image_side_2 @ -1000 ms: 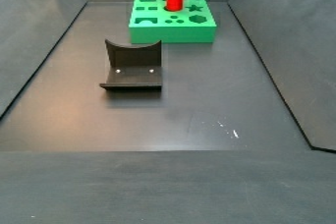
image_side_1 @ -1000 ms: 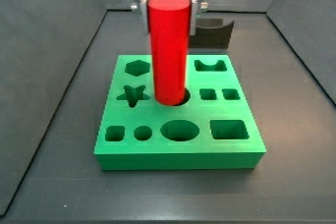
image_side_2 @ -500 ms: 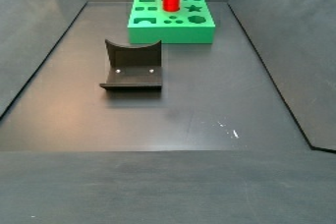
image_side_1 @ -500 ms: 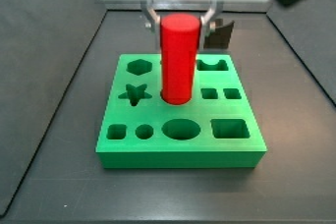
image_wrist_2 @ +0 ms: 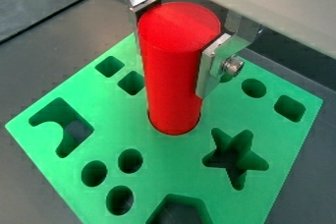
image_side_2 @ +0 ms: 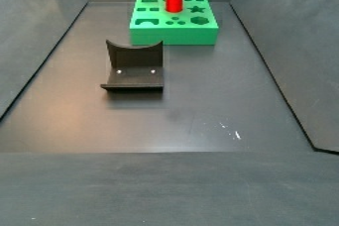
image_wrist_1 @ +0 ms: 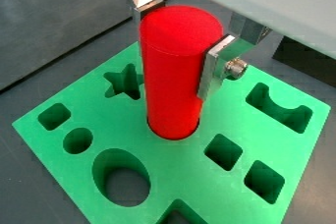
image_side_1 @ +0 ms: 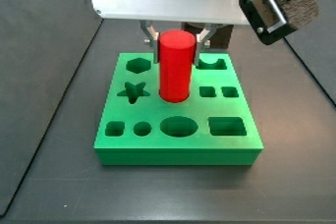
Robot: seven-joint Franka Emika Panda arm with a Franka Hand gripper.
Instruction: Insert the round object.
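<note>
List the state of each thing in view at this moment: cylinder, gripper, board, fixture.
Red cylinder: upright, its lower end in the central round hole of the board, held near the top.
Gripper: above the board's middle, shut on the red cylinder.
Green board: flat on the floor, every other cutout that shows is empty.
Fixture: standing on the floor apart from the board, holding nothing.

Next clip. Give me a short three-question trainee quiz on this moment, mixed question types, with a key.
1. True or false: the gripper grips the red cylinder.
2. Where is the cylinder's lower end? A) in a hole in the green board B) on the floor C) in the fixture
3. Fill in: the cylinder stands ____ (upright/tilted).

Key: 1 true; 2 A; 3 upright.
</note>
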